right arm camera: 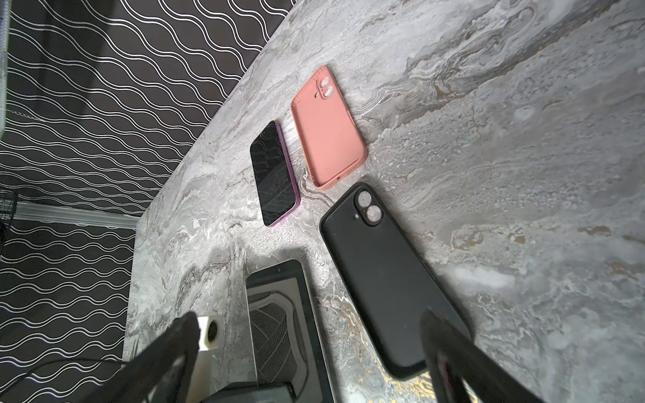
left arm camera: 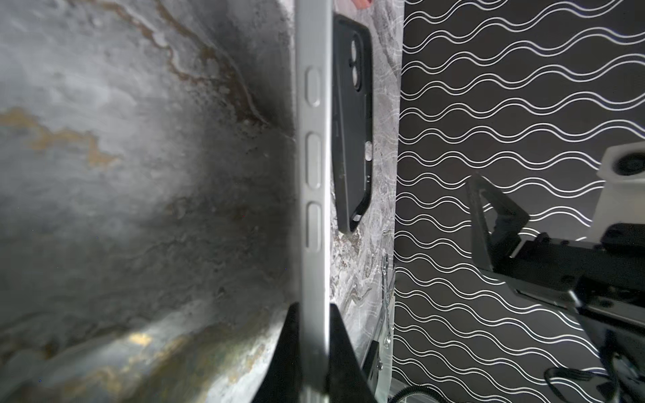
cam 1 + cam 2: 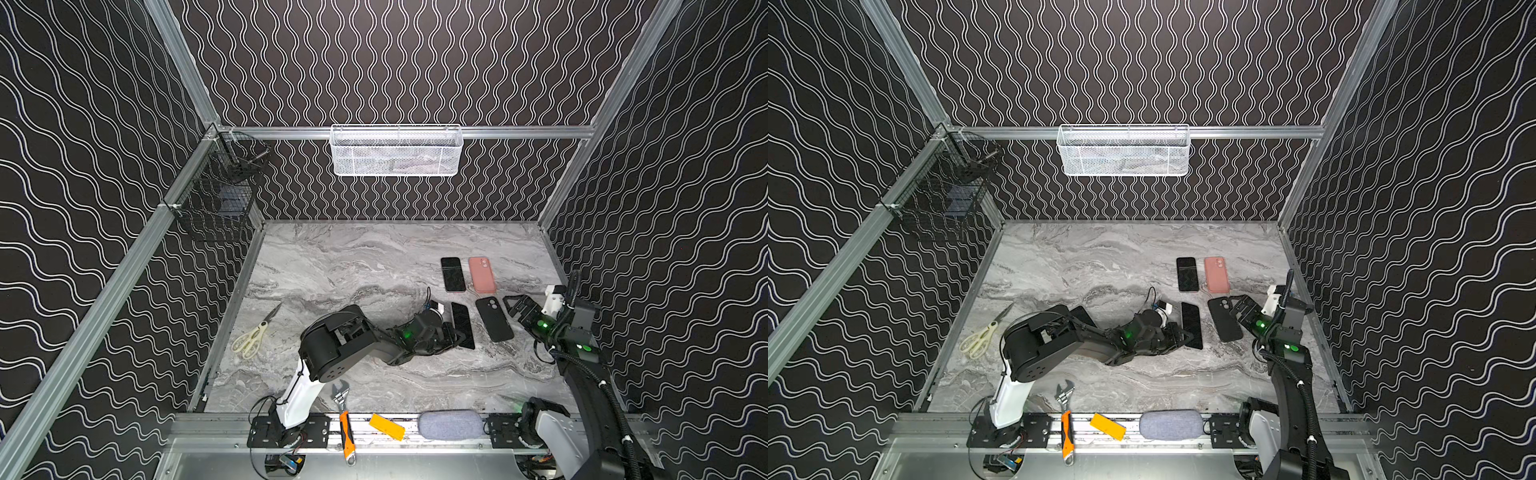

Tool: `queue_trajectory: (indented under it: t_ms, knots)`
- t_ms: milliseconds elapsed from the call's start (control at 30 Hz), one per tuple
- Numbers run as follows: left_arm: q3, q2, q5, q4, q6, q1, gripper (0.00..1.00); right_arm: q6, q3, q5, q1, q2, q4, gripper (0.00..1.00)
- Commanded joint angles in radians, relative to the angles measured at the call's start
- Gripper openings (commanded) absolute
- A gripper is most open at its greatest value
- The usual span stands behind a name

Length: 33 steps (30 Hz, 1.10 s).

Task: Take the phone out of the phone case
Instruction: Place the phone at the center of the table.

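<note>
Taking 12 o'clock as the back wall in both top views, the phone sits at about 3 o'clock from the middle of the marble table, with its long axis running from 12 to 6 o'clock and its dark screen facing up. The left gripper reaches it from 9 o'clock and is pinched shut on its 6 o'clock end. In the left wrist view the two black fingers press on the phone's opposite broad faces, and the silver side edge with three buttons runs straight out from between them. I cannot tell whether the phone's far end rests on the table. The black case lies flat, open side up with its camera cut-outs showing. It is just beside the phone at its 3 o'clock, and a narrow strip of marble separates the two. The right gripper is at the case's 3 o'clock with its jaws spread wide and nothing between them. In the right wrist view its fingers stand on either side of the phone's and the case's near ends without touching either. A second phone lies at 12 o'clock of the held one, and a pink case lies at 12 o'clock of the black case.
</note>
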<state>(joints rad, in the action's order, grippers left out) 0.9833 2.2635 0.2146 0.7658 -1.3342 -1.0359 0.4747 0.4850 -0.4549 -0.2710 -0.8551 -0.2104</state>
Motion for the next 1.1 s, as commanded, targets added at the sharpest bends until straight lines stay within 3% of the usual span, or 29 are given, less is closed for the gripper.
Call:
queue_trajectory:
  t_ms: [0,833,967,1067]
  knots:
    - [0.011,0.009,-0.001,0.077,-0.011,0.001,0.02,0.004,-0.003,-0.011,0.0,-0.004,0.033,0.99]
    - [0.0,0.021,-0.001,0.08,0.052,0.02,0.39,-0.008,-0.002,0.016,0.0,-0.013,0.027,0.99]
    - [0.004,-0.007,-0.02,0.002,0.101,0.021,0.5,-0.019,0.007,0.035,0.0,-0.016,0.01,0.99]
    - [0.014,-0.03,-0.033,-0.065,0.133,0.021,0.52,-0.02,0.006,0.032,0.0,-0.02,0.009,0.99]
